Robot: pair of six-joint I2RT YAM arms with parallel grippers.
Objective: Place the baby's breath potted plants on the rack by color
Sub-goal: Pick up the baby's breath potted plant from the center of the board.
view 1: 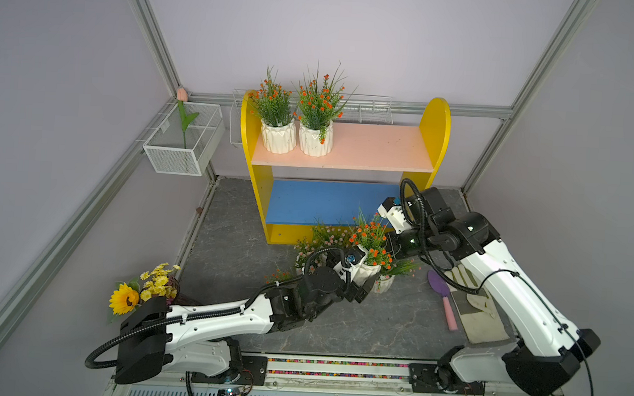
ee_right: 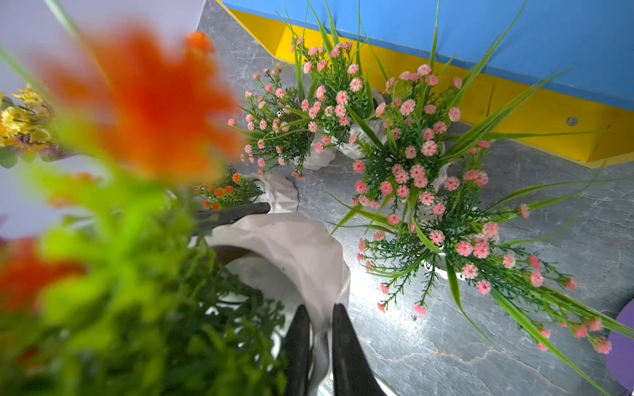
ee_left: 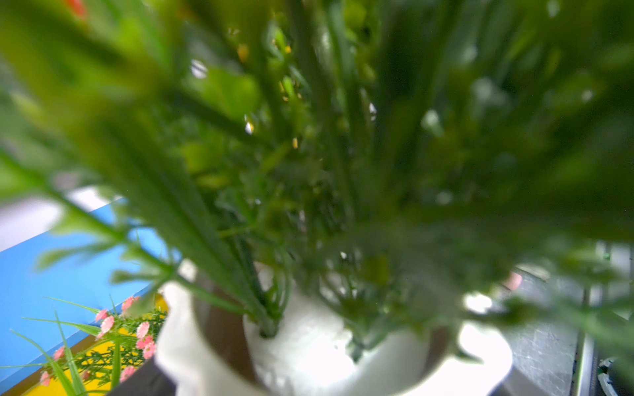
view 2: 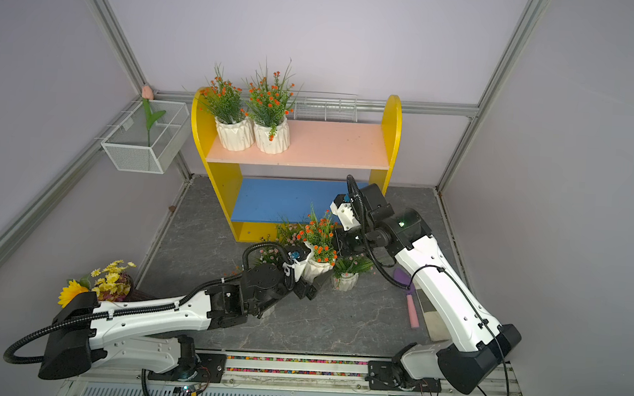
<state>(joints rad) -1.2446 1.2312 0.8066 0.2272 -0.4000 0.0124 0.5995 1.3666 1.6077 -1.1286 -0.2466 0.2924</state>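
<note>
Sitting between both pairs of my fingers, the orange-bloomed pot [view 1: 365,271] is in front of the right half of the rack [view 1: 434,138], just short of the blue lower board [view 1: 326,203]. My right gripper [ee_right: 319,310] straddles its white rim. One dark right finger [ee_right: 344,343] is outside the wall and its partner is inside. The narrow gap between them is filled by the wall, so I am pinching the rim.

My left gripper [view 1: 362,289] meets the same pot from the near side and lower down, its fingers partly apart and closed around the ribbed body. In the right wrist view one left finger [ee_right: 236,211] lies against the pot's flank. The left wrist view gives mostly blurred green sprigs above the pot's mouth. The base is clear of the grey tabletop [view 1: 228,261].

Just beside it, toward the rack, pink-bloomed pots [ee_right: 411,164] crowd together with their sprigs touching. Another pot [view 1: 384,282] stands just to its right. A further orange-bloomed plant [ee_right: 228,192] sits close beyond my left finger.

On the rack's pale pink upper board [view 1: 379,146], at the left end, stand one orange shelf pot [view 1: 278,138] and its neighbour [view 1: 314,142], side by side.
</note>
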